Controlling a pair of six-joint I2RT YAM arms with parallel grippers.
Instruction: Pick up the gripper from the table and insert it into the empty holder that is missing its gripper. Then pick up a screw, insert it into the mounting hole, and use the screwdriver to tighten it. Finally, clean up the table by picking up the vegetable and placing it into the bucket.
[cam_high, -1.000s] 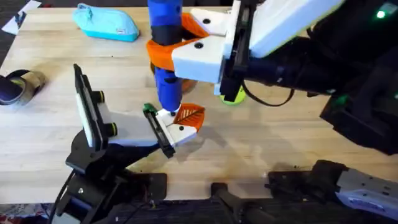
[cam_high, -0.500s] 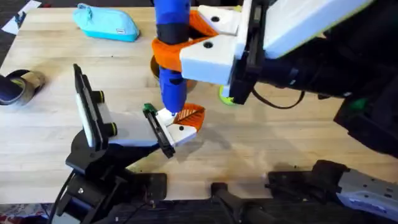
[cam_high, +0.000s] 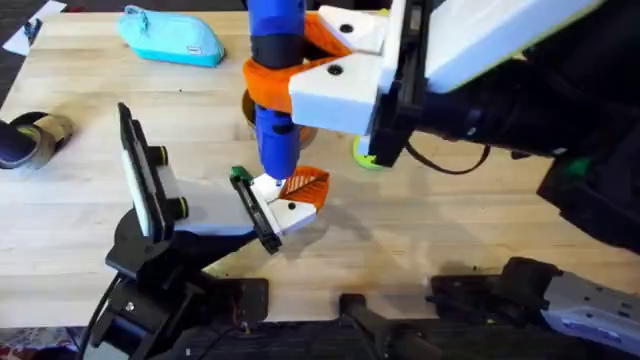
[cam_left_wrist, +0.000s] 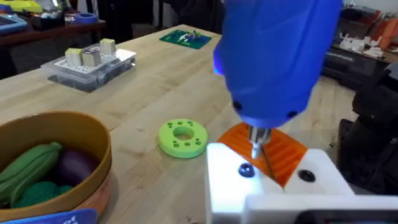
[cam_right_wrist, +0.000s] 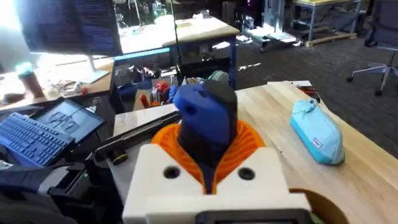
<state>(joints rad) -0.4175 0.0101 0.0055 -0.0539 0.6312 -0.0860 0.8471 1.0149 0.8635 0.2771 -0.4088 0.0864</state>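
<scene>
The landmark is the gripper (cam_high: 290, 205), a white block with an orange ribbed finger, seated on the left arm's holder (cam_high: 255, 212), held above the middle of the table (cam_high: 80, 215).

Left of the gripper is the rest of the left arm; whether its fingers are spread or pressed together cannot be told. Far beyond it, at the table's left edge, lies a roll of tape (cam_high: 30, 135), and a light blue pouch (cam_high: 172, 36) lies near the far edge. Open wood runs between these and the gripper.

Directly above the gripper, the screwdriver (cam_high: 272, 90) stands upright, its thin metal bit (cam_left_wrist: 257, 142) down at the white block beside a dark mounting hole (cam_left_wrist: 245, 169). The right tool (cam_high: 300, 70) is pinched around the blue barrel, orange pads on either side.

Just behind the gripper sits the bucket (cam_left_wrist: 93, 134), holding a green vegetable (cam_left_wrist: 28, 167) and a dark purple one. To the right of the gripper lies a flat green disc (cam_left_wrist: 182, 137) with holes, apart from it. Farther right the wood is bare up to the right arm's dark body.
</scene>
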